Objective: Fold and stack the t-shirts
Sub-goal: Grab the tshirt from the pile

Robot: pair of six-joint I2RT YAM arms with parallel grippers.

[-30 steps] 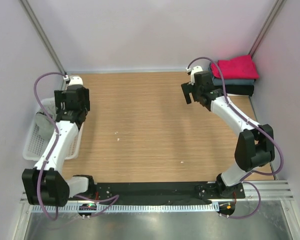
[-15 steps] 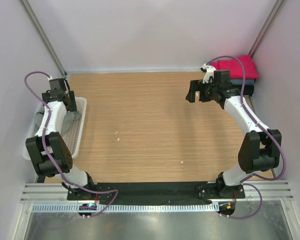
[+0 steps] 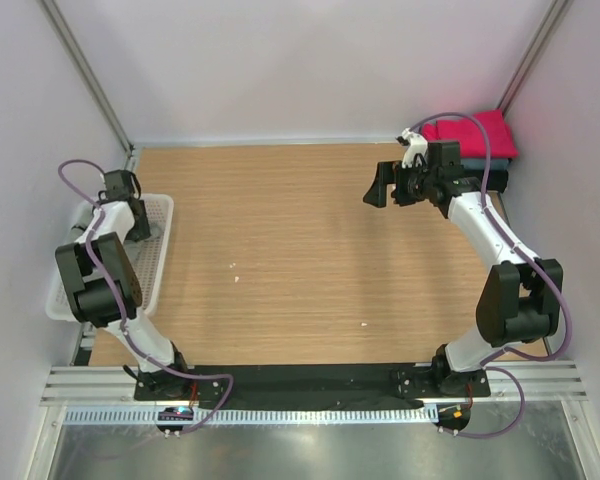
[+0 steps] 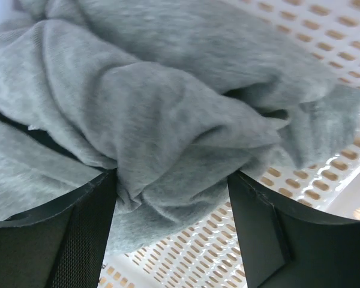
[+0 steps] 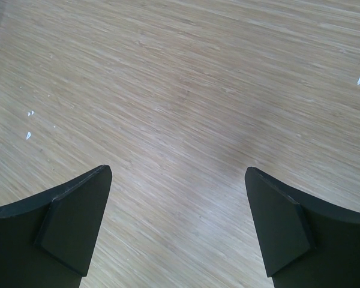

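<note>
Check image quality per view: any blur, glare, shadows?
Left wrist: grey tee slightly soft, very close; basket blown out at lower right. Right wrist: table sharp, faint shadow mid-frame. Top: even light, sharp; red tee tints the wall pink.

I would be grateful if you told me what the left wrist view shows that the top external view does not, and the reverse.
Only the left wrist view: a bunched fold of the crumpled heather-grey cotton t-shirt sitting between the black fingers of the left gripper. Only the top external view: the wooden table, the right gripper open above it, and the folded magenta-red t-shirt in the far right corner. Both: the grey t-shirt and the white plastic mesh basket at the table's left edge.
</note>
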